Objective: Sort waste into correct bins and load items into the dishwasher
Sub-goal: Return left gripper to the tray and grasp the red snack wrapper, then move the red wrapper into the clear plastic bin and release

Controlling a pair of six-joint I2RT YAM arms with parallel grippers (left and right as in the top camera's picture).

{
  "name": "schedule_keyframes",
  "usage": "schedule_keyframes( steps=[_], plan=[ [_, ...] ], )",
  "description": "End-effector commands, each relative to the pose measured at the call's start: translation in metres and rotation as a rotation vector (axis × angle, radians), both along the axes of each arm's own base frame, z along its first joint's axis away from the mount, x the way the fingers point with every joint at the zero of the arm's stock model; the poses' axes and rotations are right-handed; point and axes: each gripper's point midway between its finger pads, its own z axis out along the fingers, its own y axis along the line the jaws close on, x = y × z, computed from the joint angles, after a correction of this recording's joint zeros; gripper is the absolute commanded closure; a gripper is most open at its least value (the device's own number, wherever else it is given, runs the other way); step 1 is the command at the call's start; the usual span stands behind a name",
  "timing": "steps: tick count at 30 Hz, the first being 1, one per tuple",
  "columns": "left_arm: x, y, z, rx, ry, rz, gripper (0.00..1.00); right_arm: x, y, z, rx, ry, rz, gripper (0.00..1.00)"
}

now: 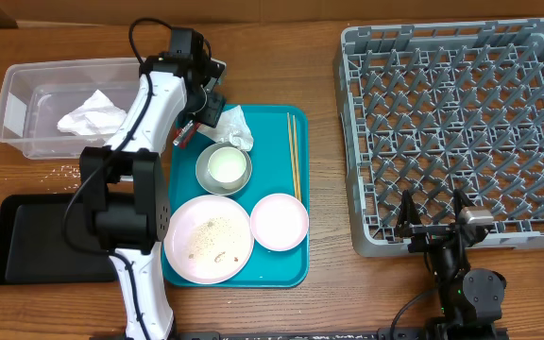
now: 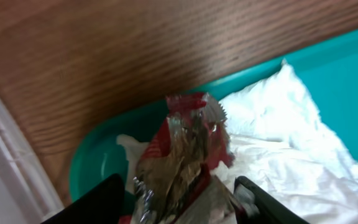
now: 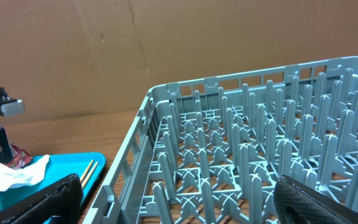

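Now, step: waste sorting, with the wrapper pick in hand; no dish is in the rack (image 1: 357,142) yet.
Left gripper (image 2: 179,198): closing on the wrapper (image 2: 188,146), which stands crumpled between my fingers (image 2: 98,202).
Wrapper place: over the far-left corner of the teal tray (image 1: 281,123), with the napkin (image 2: 278,137) just beside and under it. I cannot tell whether the two touch.
Right gripper (image 1: 433,225): jaws wide apart, holding nothing, at the rack's near edge.
Next move: lift straight up so the napkin does not drag along, then swing left to the tub (image 1: 17,104). A second napkin (image 1: 91,115) lies there, so I judge it the right bin rather than the black tray (image 1: 17,236).
Left to do: napkin, then bowl (image 1: 223,168), big plate (image 1: 208,238), small plate (image 1: 279,222) and chopsticks (image 1: 293,156).
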Motion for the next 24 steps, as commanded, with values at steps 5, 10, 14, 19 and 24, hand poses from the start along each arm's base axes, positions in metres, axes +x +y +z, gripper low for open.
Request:
schedule_keyframes(
  steps=[5, 10, 14, 19, 24],
  plan=[
    [-0.008, 0.003, -0.023, 0.01, 0.065, 0.02, 0.64, 0.0, -0.002, -0.001, -0.003, -0.006, -0.013, 0.0],
    [0.001, 0.002, 0.002, 0.002, 0.047, 0.042, 0.96, 0.0, -0.002, -0.001, -0.003, -0.006, -0.013, 0.0],
    [0.014, 0.0, 0.035, -0.021, 0.002, 0.099, 0.96, 0.0, -0.002, -0.001, -0.003, -0.006, -0.013, 0.0],
    [0.043, 0.006, 0.11, -0.09, -0.144, 0.263, 0.96, 0.0, -0.002, -0.001, -0.003, -0.006, -0.013, 0.0],
    [0.054, 0.06, 0.16, -0.1, -0.267, 0.614, 0.96, 0.0, -0.002, -0.001, -0.003, -0.006, -0.013, 0.0]
  ],
)
